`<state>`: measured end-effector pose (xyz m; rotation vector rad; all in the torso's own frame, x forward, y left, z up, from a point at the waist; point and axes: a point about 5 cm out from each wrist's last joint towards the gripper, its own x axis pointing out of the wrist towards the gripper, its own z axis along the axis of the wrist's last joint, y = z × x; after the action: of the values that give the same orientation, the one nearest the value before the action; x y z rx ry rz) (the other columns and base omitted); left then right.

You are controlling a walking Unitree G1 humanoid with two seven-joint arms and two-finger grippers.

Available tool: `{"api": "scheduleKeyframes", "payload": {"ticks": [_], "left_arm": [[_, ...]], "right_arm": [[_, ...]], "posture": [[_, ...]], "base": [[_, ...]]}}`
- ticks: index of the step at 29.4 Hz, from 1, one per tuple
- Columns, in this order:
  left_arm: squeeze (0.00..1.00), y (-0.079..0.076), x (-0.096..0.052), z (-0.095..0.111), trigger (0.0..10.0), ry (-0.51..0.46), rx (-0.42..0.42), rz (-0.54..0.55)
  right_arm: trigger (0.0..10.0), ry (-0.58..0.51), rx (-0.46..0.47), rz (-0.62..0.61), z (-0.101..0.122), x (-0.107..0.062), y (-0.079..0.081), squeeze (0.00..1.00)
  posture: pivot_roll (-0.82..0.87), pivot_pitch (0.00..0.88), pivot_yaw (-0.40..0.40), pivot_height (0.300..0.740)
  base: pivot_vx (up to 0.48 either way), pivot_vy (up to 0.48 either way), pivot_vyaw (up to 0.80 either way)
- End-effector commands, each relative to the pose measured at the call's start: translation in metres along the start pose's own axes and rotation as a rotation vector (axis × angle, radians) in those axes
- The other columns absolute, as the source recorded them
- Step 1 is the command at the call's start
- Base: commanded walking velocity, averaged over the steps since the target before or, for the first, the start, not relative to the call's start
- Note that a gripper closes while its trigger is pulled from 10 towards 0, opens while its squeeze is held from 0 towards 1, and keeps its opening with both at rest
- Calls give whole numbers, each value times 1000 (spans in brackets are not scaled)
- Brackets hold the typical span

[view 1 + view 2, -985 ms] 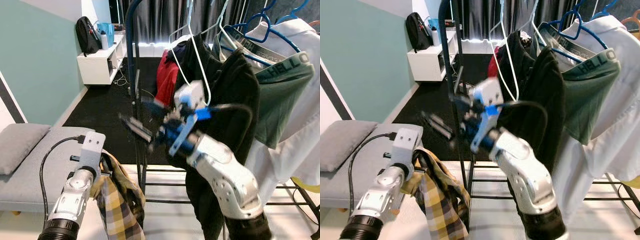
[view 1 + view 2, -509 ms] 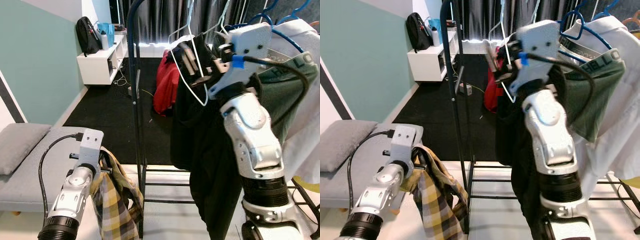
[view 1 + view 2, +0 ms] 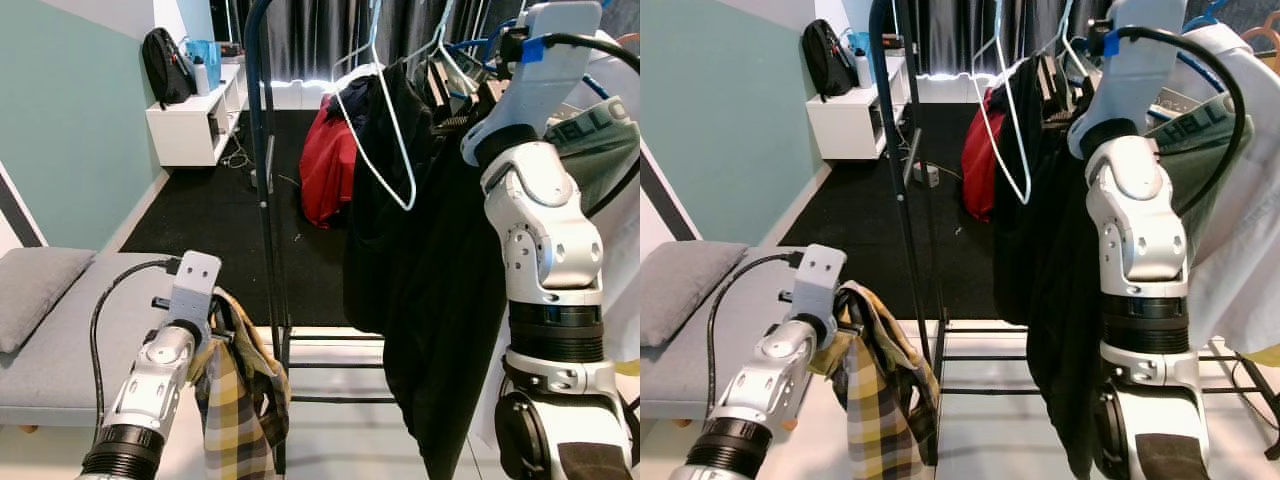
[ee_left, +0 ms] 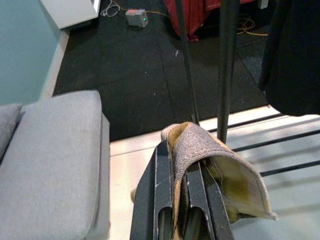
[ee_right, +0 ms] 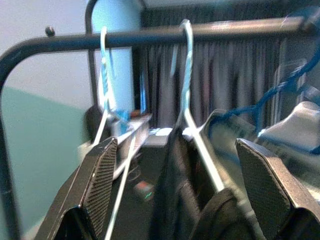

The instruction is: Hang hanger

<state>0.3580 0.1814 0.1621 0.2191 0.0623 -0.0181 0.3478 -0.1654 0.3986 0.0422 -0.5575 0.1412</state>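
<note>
Plaid shirt (image 3: 235,400) pinched, L pincer (image 4: 181,200) | R pincer (image 5: 177,185) risen, agape at white hanger (image 5: 192,120)

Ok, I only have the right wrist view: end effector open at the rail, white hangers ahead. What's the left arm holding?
Observer: The left end effector is shut on a yellow plaid garment, held low beside the rack's upright post.
Operator: Is that garment on a hanger?
Observer: I can't make one out. The cloth drapes over the end effector and hangs below it.
Operator: What's beneath my right end effector?
Observer: The right end effector is up among the hung clothes. A long black garment hangs below it, reaching down past the rack's lower bars.
</note>
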Motion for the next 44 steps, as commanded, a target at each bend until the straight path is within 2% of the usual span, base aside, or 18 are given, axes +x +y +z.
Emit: {"api": "scheduleKeyframes", "payload": {"ticks": [1, 5, 9, 12, 14, 15, 16, 17, 22, 25, 27, 33, 44], "left_arm": [[0, 7, 2, 18, 10000, -65, 34, 13], [0, 7, 3, 21, 10000, -76, 36, 16], [0, 8, 3, 24, 10000, -91, 32, 18], [0, 8, 3, 25, 10000, -93, 33, 17], [0, 8, 3, 26, 10000, -100, 29, 15], [0, 8, 3, 26, 10000, -100, 29, 15], [0, 8, 3, 26, 10000, -104, 25, 13], [0, 8, 2, 26, 10000, -104, 24, 12], [0, 7, 2, 24, 10000, -99, 22, 7], [0, 6, 3, 24, 10000, -97, 22, 1], [0, 6, 3, 23, 10000, -92, 24, -2], [0, 7, 3, 22, 10000, -88, 28, -2], [0, 9, 4, 23, 10000, -89, 33, 5]], "right_arm": [[10000, 83, 73, 104, -10, 3, 7, 0], [10000, 108, 75, 185, -14, 2, 16, 0], [10000, 70, 46, 351, -9, -1, 40, 0], [10000, 52, 24, 377, -7, -2, 45, 0], [10000, -29, -41, 361, 1, -1, 47, 0], [10000, -29, -41, 361, 1, -1, 47, 0], [10000, -99, -14, 362, 11, 0, 48, 0], [10000, -108, 2, 364, 13, 0, 48, 0], [10000, -2, -10, 377, -2, 1, 46, 0], [10000, 85, 37, 361, -17, 1, 42, 0], [10000, 156, 115, 347, -32, 1, 36, 0], [10000, 193, 168, 340, -43, 0, 31, 0], [10000, 229, 156, 344, -50, 1, 31, 0]], "posture": [[-14, 57, 10, 740], [-14, 57, 10, 740], [-12, 56, 9, 740], [-11, 56, 8, 740], [-10, 55, 7, 740], [-10, 55, 7, 740], [-10, 55, 7, 740], [-10, 55, 7, 740], [-13, 58, 8, 740], [-12, 60, 7, 740], [-11, 62, 9, 740], [-10, 64, 11, 740], [-8, 74, 10, 740]], "base": [[0, 0, 0], [0, 0, 0], [0, 0, 0], [0, 0, 0], [0, 0, 0], [0, 0, 0], [0, 0, 0], [0, 0, 0], [0, 0, 0], [0, 0, 0], [0, 0, 0], [0, 0, 0], [0, 0, 0]]}}
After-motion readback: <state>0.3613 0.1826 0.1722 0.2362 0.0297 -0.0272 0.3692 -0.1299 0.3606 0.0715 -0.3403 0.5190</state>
